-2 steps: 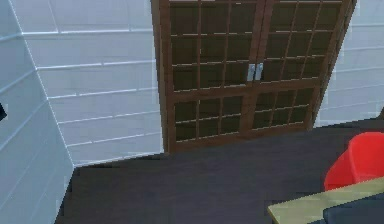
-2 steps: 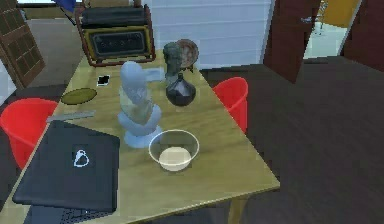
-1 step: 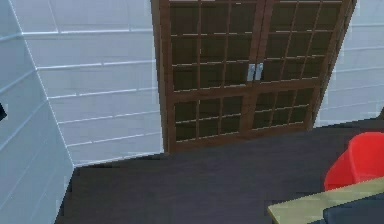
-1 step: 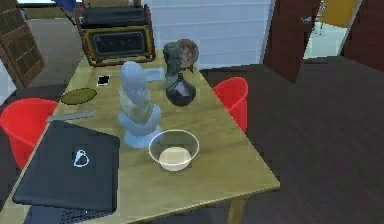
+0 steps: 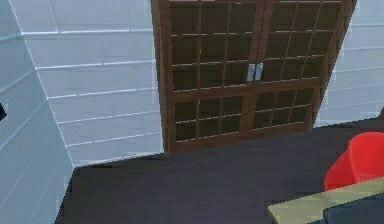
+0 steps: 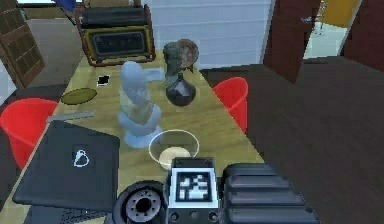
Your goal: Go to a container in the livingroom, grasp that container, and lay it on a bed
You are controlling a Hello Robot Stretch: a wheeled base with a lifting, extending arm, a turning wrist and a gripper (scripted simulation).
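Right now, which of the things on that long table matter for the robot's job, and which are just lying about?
For the job: bowl, the likeliest container; perhaps the dark vase.

Just lying about: pale bust, dark bust, laptop, old radio, phone, red chairs.

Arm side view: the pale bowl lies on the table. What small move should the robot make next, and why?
Probably extend the arm a little. The bowl rests on the table just beyond the arm's white marker, and the pincer sits nearer, at the bottom edge beside the laptop, so it seems short of the bowl.
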